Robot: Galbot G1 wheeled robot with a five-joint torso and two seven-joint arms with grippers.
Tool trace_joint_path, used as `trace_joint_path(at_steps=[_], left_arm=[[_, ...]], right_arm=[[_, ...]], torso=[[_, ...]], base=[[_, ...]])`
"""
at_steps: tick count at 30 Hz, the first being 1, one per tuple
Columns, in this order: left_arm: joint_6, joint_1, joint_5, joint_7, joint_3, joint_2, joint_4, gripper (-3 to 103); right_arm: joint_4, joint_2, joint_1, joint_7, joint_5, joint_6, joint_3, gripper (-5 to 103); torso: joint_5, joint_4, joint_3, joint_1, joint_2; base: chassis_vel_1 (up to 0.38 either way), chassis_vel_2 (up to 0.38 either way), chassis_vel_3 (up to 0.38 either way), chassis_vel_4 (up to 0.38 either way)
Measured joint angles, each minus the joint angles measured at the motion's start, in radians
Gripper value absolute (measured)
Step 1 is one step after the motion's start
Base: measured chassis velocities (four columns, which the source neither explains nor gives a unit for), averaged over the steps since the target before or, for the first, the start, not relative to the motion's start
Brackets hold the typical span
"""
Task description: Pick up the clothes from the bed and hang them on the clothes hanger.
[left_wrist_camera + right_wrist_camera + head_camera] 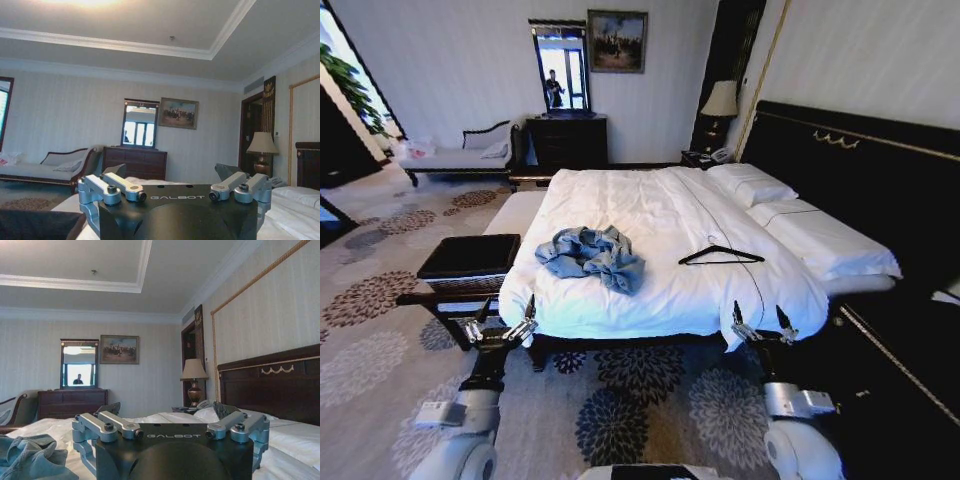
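the clothes [591, 257], a crumpled light blue denim jacket, lie in a heap on the white sheets of the bed [650, 215], near its foot edge and toward the robot's left side. a fold of the same denim shows in the right wrist view [30, 457], low beside that arm's tool. the clothes hanger [720, 256], thin, black and triangular, lies flat on the sheet to the right of the jacket, apart from it, with its hook pointing away from the robot.

both arms reach forward from the robot's shoulders and stop at the near long side of the bed. the left tool [505, 327] sits just at the bed's left corner, its fingers spread apart and holding nothing. the right tool [762, 325] sits at the right part of the near side edge, fingers likewise spread and empty. neither touches the jacket or the hanger.

a dark padded bench [470, 258] stands beside the bed on the left. at the right of the bed rises the black headboard [860, 170] with gold trim.
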Motion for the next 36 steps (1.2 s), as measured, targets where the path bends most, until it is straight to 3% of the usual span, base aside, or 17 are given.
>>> trace_joint_path(at_steps=[9, 20, 28, 31, 36], left_arm=[[-0.017, 0.011, 0.053, 0.004, 0.021, -0.027, 0.033, 100], [-0.029, 0.026, -0.023, 0.033, -0.007, -0.007, 0.037, 100], [-0.006, -0.007, -0.096, 0.065, -0.111, 0.105, 0.035, 100], [-0.006, -0.003, -0.099, 0.068, -0.112, 0.11, 0.032, 100], [-0.003, 0.009, -0.084, 0.071, -0.08, 0.064, 0.006, 100]], right_arm=[[-0.034, -0.002, 0.017, -0.014, 0.009, 0.027, -0.013, 100], [0.0, -0.003, 0.009, -0.017, 0.039, 0.027, -0.015, 100], [-0.008, -0.044, 0.007, -0.016, 0.038, 0.018, 0.035, 100], [-0.012, -0.049, 0.005, -0.016, 0.04, 0.021, 0.037, 100], [-0.009, -0.029, -0.001, -0.038, 0.017, 0.035, 0.006, 100]], torso=[[-0.0001, -0.0001, 0.0, 0.0, 0.0], [-0.0003, 0.0, 0.0, 0.0, 0.0], [-0.0001, -0.0001, 0.0, 0.0, 0.0], [-0.0002, -0.0001, 0.0, 0.0, 0.0], [0.0001, 0.0, 0.0, 0.0, 0.0]], base=[[0.0, 0.0, 0.0, 0.0], [0.0, 0.0, 0.0, 0.0], [0.0, 0.0, 0.0, 0.0], [0.0, 0.0, 0.0, 0.0], [0.0, 0.0, 0.0, 0.0]])
